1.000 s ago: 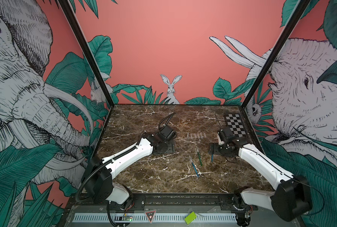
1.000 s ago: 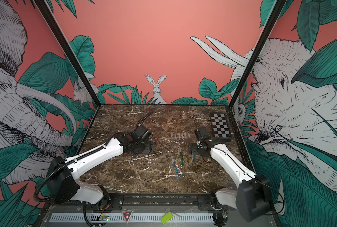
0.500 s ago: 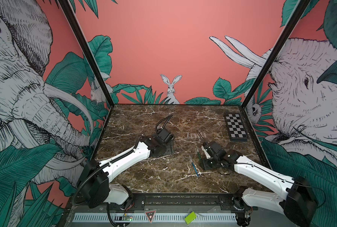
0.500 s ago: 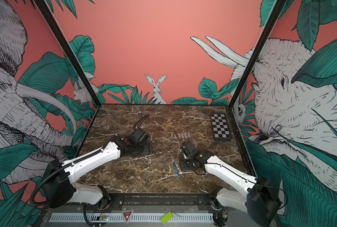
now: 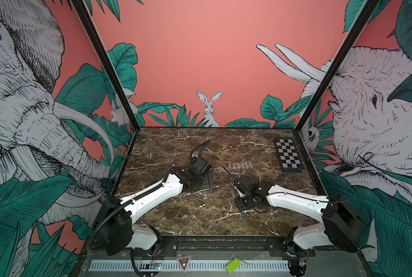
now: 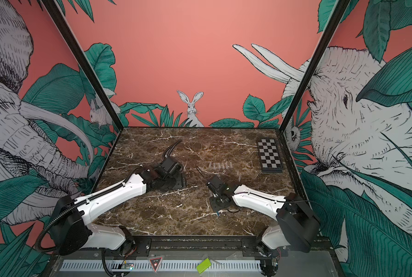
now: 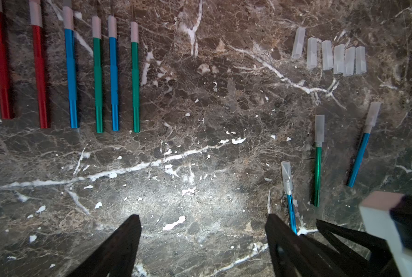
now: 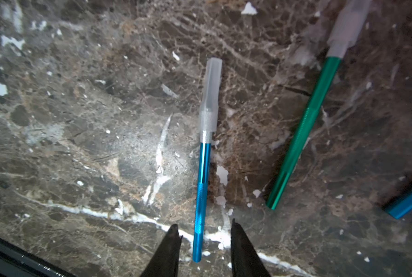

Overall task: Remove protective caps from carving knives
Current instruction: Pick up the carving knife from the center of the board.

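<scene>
6 uncapped knives (image 7: 98,72), 3 capped knives (image 7: 317,167), 6 loose caps (image 7: 327,58).
Uncapped: parallel row, red/red/blue/green/blue/green. Loose caps: clear, tight side-by-side row, well apart from that row. Capped: blue/green/blue, lying flat, spread near loose caps.

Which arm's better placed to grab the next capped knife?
Right. The right claw straddles the capped blue knife at its handle end, jaws apart. The left claw hangs open over marble.
</scene>
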`<state>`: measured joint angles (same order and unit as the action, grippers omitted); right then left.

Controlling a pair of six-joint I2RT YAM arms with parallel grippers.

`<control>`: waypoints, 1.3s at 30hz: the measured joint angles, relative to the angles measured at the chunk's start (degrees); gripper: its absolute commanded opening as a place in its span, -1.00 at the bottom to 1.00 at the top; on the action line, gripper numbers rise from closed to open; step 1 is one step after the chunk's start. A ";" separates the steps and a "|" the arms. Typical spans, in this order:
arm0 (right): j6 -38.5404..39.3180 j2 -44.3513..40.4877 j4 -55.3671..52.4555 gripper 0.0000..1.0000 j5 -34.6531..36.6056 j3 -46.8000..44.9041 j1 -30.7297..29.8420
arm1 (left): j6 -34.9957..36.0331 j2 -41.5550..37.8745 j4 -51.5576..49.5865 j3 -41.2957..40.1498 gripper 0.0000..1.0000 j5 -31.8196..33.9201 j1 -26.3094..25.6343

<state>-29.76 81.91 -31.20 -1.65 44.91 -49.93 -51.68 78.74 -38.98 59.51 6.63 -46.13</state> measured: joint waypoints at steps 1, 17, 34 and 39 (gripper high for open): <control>-0.02 0.33 0.09 -0.36 0.24 0.00 -0.02 | 0.02 -0.02 0.02 0.00 0.67 0.00 0.09; 0.20 6.32 2.10 -0.60 0.98 0.92 -0.02 | 0.02 -1.73 0.31 -1.29 0.67 -0.24 1.42; -0.07 6.91 2.97 -1.00 0.72 1.36 -0.07 | -0.98 -1.84 1.27 -2.73 0.67 -1.84 1.62; 0.07 5.99 3.56 -1.00 -0.59 1.07 -0.35 | -2.97 -1.84 2.56 -3.43 0.66 -3.45 1.66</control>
<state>-29.69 87.90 -27.64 -2.24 45.98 -50.28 -54.65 76.90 -36.42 56.07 3.18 -44.47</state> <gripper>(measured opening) 0.053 0.829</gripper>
